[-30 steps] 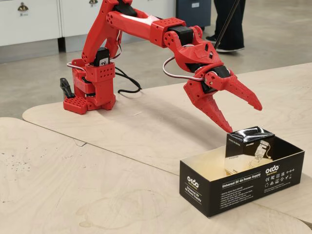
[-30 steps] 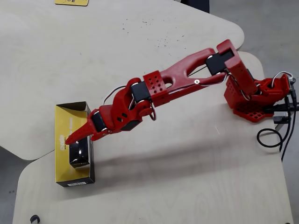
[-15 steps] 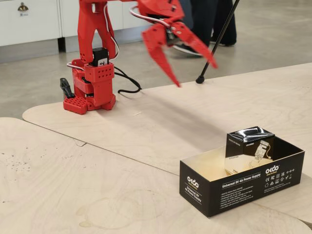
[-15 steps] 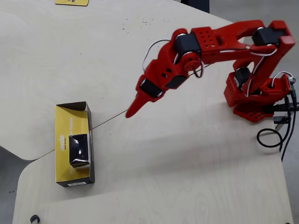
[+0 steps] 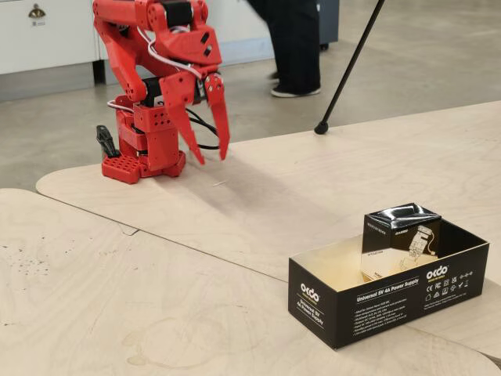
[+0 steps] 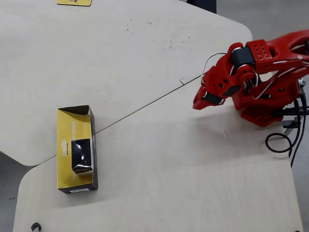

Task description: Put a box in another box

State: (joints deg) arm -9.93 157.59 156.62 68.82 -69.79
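The small black-and-white box (image 5: 401, 235) stands upright inside the long black OKDO box (image 5: 376, 301), toward its right end in the fixed view. In the overhead view the small box (image 6: 81, 154) shows its glossy black top in the lower half of the long box (image 6: 65, 123), whose inside looks yellow. My red gripper (image 5: 214, 159) hangs near the arm's base, far from both boxes, fingers pointing down, a little apart and empty. It also shows in the overhead view (image 6: 197, 105), at the right.
The arm's red base (image 5: 145, 153) sits at the table's far edge, with black cables (image 6: 279, 142) beside it. A seam (image 6: 145, 106) runs between two table tops. A black pole's foot (image 5: 321, 127) and a person's legs (image 5: 296, 47) stand on the floor behind.
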